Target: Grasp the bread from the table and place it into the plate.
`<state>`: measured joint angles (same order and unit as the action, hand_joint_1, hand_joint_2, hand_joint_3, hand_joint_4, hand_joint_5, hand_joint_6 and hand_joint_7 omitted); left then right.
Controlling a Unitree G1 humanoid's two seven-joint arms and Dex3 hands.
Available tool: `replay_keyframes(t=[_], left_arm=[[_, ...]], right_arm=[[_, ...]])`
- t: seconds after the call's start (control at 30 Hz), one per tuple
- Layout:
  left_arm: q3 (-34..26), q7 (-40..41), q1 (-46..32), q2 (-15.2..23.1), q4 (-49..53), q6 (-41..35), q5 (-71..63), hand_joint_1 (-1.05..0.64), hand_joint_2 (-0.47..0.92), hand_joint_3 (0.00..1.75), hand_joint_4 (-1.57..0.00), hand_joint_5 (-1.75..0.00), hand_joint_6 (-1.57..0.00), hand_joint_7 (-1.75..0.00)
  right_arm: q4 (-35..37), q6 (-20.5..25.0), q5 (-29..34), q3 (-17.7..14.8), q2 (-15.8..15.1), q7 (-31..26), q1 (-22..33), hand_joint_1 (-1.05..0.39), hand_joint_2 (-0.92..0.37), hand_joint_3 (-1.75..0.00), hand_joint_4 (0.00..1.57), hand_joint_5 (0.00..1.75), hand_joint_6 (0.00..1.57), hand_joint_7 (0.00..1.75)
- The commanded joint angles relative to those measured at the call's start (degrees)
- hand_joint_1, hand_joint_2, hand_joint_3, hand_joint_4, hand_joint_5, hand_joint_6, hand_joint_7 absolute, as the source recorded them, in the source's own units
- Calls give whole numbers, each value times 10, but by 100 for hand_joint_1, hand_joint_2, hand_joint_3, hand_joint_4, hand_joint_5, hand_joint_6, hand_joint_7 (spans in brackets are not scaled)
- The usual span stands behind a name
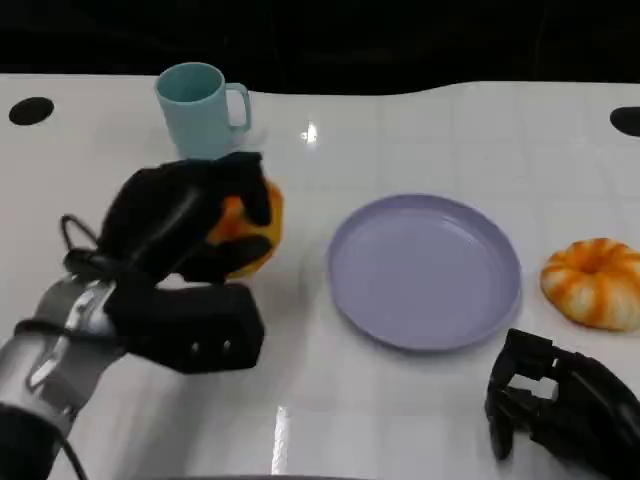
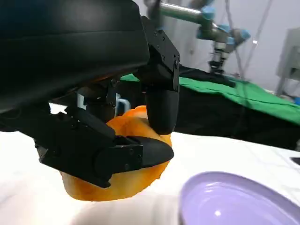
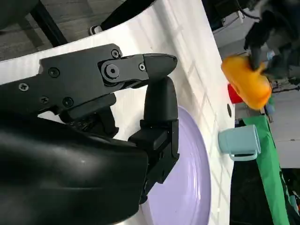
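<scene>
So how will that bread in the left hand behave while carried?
The bread looks rounded and smooth, so it may slip or roll if released early. The left robot hand dents it as it grips, so it's probably fairly soft and light.

White table [image 1: 400, 420], green cloth [image 2: 262, 101] behind, pale wall [image 2: 262, 18]

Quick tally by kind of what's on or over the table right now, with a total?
Bread: 2, one gripped by the left robot hand (bread), one on the table right of the plate (bread)
Plate: 1
Mug: 1
Total: 4
</scene>
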<state>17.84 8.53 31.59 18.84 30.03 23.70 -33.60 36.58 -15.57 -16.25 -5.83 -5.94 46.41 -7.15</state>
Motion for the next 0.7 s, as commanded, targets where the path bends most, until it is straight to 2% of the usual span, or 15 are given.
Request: replay_keyframes(t=[0.03, 0.27, 0.5, 0.7], left_arm=[[18, -15, 51, -18, 55, 18, -1, -15, 53, 105, -83, -175, -63, -175], [38, -32, 102, -47, 103, 27, -3, -13, 50, 110, -86, -175, -65, -175], [66, -39, 163, -86, 155, 20, -15, -20, 51, 120, -91, -175, -71, -175], [97, -17, 203, -122, 209, 31, -35, -22, 57, 112, -92, -175, -70, -175]], right_arm=[[7, -15, 2, 0, -4, -4, 2, -59, -92, -22, 71, 175, 62, 164], [8, -17, 2, 0, -3, -5, 3, -59, -92, -22, 71, 175, 61, 164], [16, -14, -3, -2, -3, 2, -1, -59, -92, -22, 70, 175, 62, 164], [20, -17, -7, -4, -3, 9, -3, -59, -92, -22, 71, 175, 62, 164]])
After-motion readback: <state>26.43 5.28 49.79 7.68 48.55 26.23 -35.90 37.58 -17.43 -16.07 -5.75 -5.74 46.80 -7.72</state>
